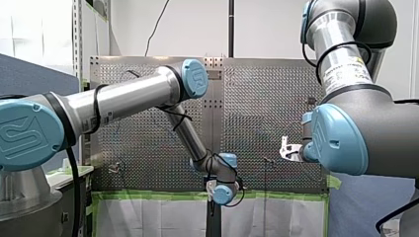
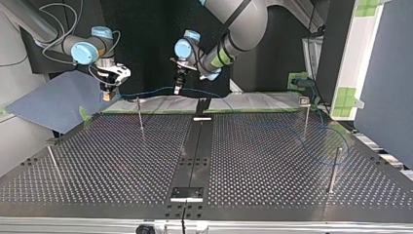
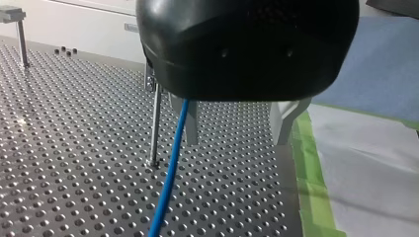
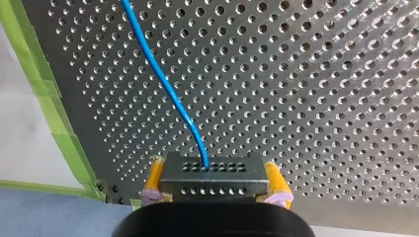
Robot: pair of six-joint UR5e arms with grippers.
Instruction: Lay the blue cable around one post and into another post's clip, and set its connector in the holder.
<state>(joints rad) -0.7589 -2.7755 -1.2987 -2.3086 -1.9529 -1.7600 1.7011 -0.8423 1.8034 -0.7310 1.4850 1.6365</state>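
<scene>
Task judged barely begun | my right gripper (image 4: 213, 174) clamped the connector (image 4: 212, 181) between yellow pads (image 4: 273, 178), aloft at the top view's far left | my left gripper (image 3: 236, 138) stood wide, blue cable (image 3: 170, 173) beside one finger (image 3: 191, 121) | nearby post (image 3: 155, 123) not yet wrapped

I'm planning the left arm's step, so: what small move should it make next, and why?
Probably shut my left gripper on the blue cable. Its fingers stand apart with the cable beside one, unheld, and a thin post stands close by. My right gripper clamps the connector, so a second hold could steer the cable around that post.
</scene>
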